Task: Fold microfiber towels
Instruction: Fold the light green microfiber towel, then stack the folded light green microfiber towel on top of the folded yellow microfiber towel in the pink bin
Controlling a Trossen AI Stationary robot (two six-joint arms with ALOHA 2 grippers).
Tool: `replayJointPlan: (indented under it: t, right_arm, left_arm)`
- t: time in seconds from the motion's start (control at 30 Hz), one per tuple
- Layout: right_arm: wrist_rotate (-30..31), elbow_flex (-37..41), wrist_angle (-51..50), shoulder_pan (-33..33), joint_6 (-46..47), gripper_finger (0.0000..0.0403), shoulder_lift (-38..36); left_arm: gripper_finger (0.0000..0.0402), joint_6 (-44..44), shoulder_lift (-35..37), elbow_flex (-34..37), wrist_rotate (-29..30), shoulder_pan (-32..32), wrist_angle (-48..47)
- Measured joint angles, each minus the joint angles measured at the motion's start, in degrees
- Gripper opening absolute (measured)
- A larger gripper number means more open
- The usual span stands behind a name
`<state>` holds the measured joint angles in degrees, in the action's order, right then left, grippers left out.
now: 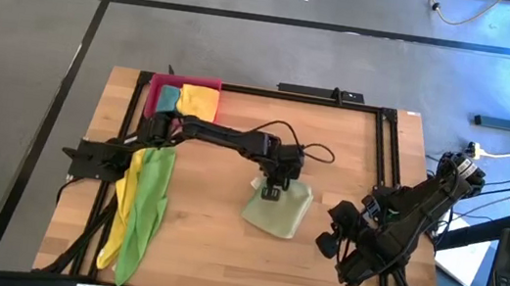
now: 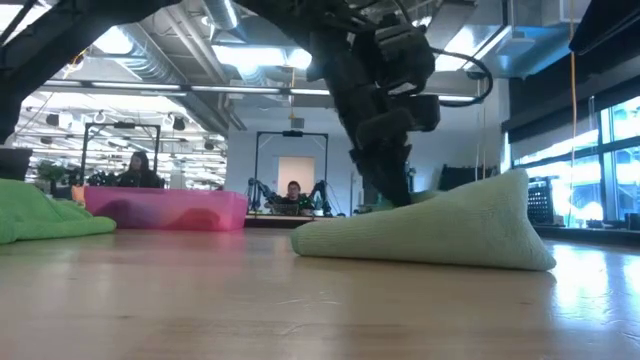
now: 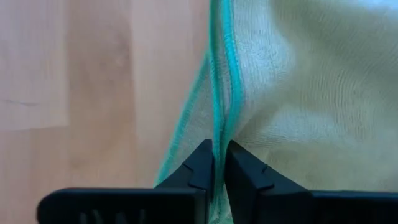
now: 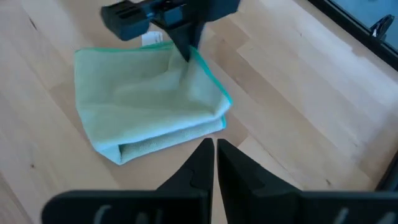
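Note:
A pale olive-green towel [image 1: 278, 208] with a teal hem lies folded in the middle of the table. My left gripper [image 1: 271, 193] stands over its far left part, shut on its edge. My right gripper [image 1: 331, 237] hangs shut above the table's right side, holding nothing, with the towel [image 4: 149, 102] ahead of it. A yellow towel [image 1: 118, 209] and a bright green towel [image 1: 151, 198] lie stretched out along the left edge. A teal towel [image 1: 166, 99] and another yellow one [image 1: 197, 103] lie in the pink-red tray [image 1: 205, 84]. My left gripper [image 3: 219, 155] pinches the towel's teal-stitched hem [image 3: 222, 118] between its two fingers; two hemmed edges run together into the gap. The fingers come from above, slanting down. The hem is drawn up a little at the fingers, while the rest of the towel [image 2: 440, 230] lies on the table.
The pink-red tray [image 2: 165, 208] stands at the far left. A black frame [image 1: 386, 160] runs along the table's far, left and right sides. Bare wood shows in front of the folded towel. People sit in the room beyond the table.

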<state>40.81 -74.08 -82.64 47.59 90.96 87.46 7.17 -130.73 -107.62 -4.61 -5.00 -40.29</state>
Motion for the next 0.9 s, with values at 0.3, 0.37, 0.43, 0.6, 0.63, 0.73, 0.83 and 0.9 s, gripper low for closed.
replayJointPlan:
  t: [0.3, 0.37, 0.43, 0.6, 0.63, 0.73, 0.83, 0.9]
  right_arm:
    - [5.27, 0.0, 0.51, -1.24, -1.06, 0.0024, 0.0]
    - [5.72, 0.0, 0.49, -2.0, -2.46, 0.0024, 0.0]
    - [5.82, 0.0, 0.49, -2.81, -4.27, 0.0024, 0.0]
    - [6.18, 1.42, 0.97, -4.65, -4.86, 0.0023, 0.0]
    - [6.39, 2.28, 2.19, -5.05, -4.34, 0.0023, 0.0]
    - [6.6, 6.09, 10.42, -6.28, -4.44, 0.0023, 0.0]
    - [3.13, 9.31, 23.02, -7.3, -10.16, 0.0023, -0.02]
    - [1.38, 10.76, 31.9, -7.37, -17.1, 0.0023, -0.02]
  left_arm:
    - [0.0078, -0.92, 0.14, -6.54, -0.71, -1.49, -1.98]
    - [0.0083, -1.11, 0.17, -6.82, -0.93, -1.62, -3.95]
    - [0.0085, -1.29, 0.15, -6.89, -0.92, -1.66, -7.14]
    - [0.0086, -5.04, 0.15, -7.65, -3.25, -1.46, -14.4]
    - [0.0086, -5.53, 0.15, -7.65, -4.25, -1.29, -14.89]
    - [0.0085, -6.77, 0.15, -7.65, -5.24, 0.04, -15.03]
    - [0.008, -6.44, 0.15, -7.65, -4.9, 1.53, -15.01]
    - [0.0079, -5.84, 0.15, -7.64, -3.21, 2.04, -14.66]
